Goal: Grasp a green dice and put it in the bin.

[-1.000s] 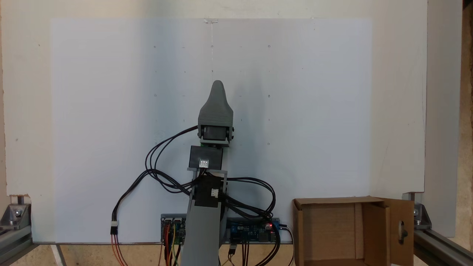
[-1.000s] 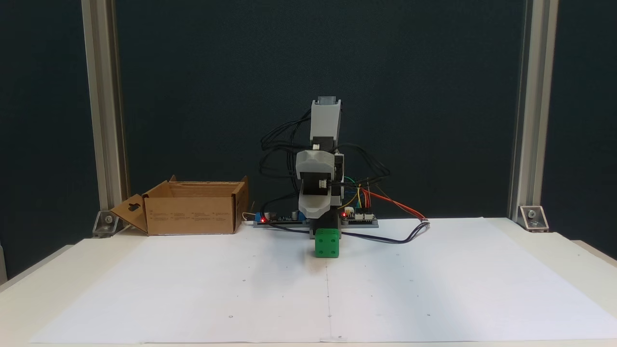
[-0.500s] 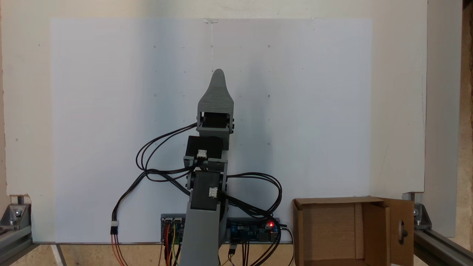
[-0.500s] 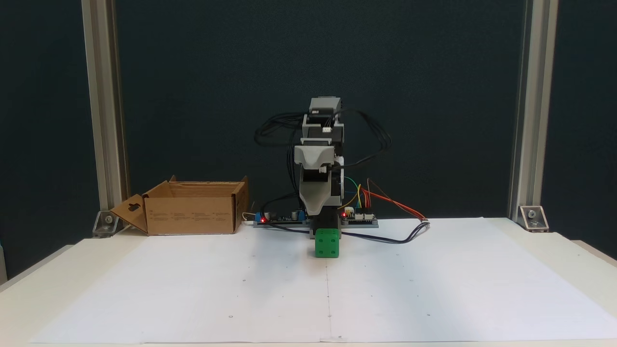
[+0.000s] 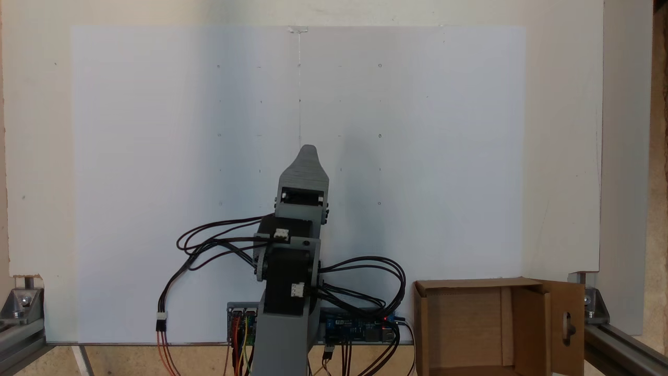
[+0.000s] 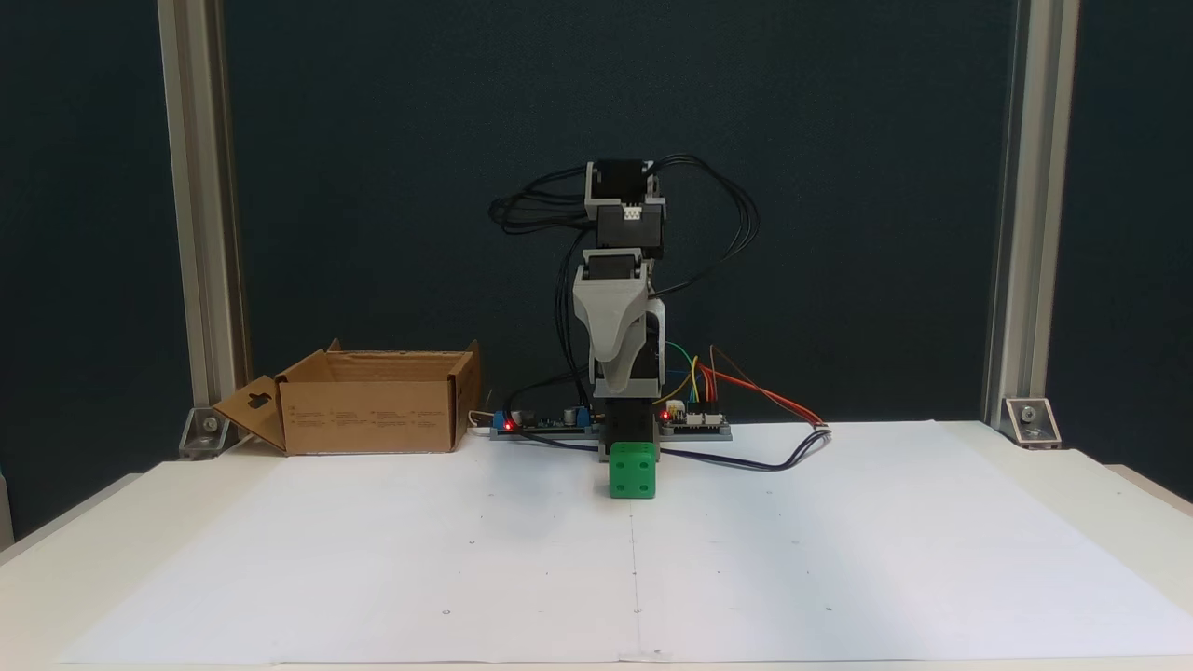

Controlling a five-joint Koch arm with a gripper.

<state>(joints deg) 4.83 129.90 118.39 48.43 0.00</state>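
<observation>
The green dice (image 6: 632, 471) rests on the white paper just in front of the arm's base, near the table's middle line. The grey gripper (image 6: 623, 387) hangs point-down above and slightly behind it, not touching it. Seen from above, the gripper (image 5: 307, 150) shows a single grey tip, and the arm hides the dice. Its jaws lie one behind the other, so open or shut is unclear. The bin (image 6: 368, 415), a brown cardboard box with a keyhole flap, stands at the back left; from above the bin (image 5: 469, 283) is at the lower right and looks empty.
Circuit boards (image 6: 694, 424) with red lights and loose cables (image 6: 764, 461) lie beside the arm's base. Aluminium posts (image 6: 191, 214) stand at the table's back corners. The white paper sheet (image 6: 466, 578) covers most of the table.
The arm has folded back toward its base and risen, lifting the gripper higher above the dice. The dice and the box have not moved.
</observation>
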